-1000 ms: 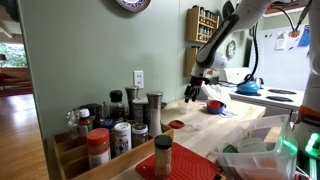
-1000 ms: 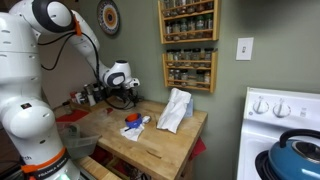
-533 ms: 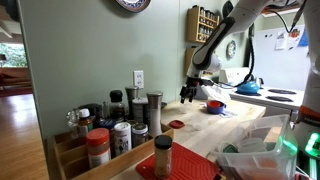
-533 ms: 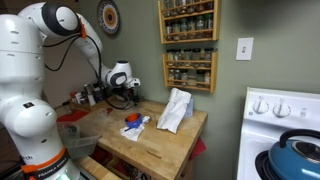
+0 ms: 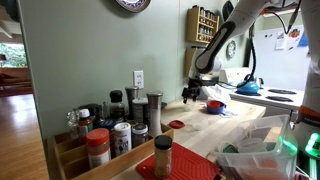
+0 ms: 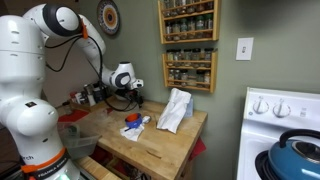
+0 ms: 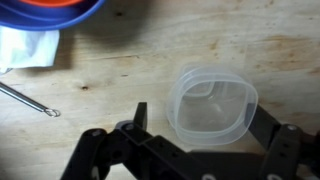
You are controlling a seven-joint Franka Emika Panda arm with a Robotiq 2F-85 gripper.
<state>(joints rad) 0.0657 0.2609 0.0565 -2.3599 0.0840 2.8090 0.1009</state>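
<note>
Since the earlier frames the gripper (image 5: 189, 94) had drifted slightly lower and toward the wall in an exterior view. We saw nothing else on the bench shift.

Claw state: fingers spread wide apart, holding nothing.

Position of the object: in the wrist view the clear plastic tub (image 7: 212, 103) sat upright, open side up, on the wooden worktop (image 7: 120, 70). It lay between the two fingers and, as far as we could tell, touched neither. It sat a shade off-centre in the gap, closer to one finger than the other. We could pick the tub out only faintly in one exterior view, just below the gripper.

Surroundings: a blue bowl (image 7: 50, 10) at the corner of the wrist view, a white cloth (image 7: 25, 48) just below it, and the looped end of a wire utensil (image 7: 25, 98) on the wood. All three were off to one side and apart from the tub.

Judgement: we took the step in hand to be lining up over the tub for a grasp.

Notes for doing it well:
- Centre the gap on the tub first, so both fingers meet its walls together. A light tub would likely skid on the wood if one finger arrived early.
- Bring the pads below the rim, but stop short of the worktop.
- The walls looked thin and would probably flex, so the close should be gentle.
</note>
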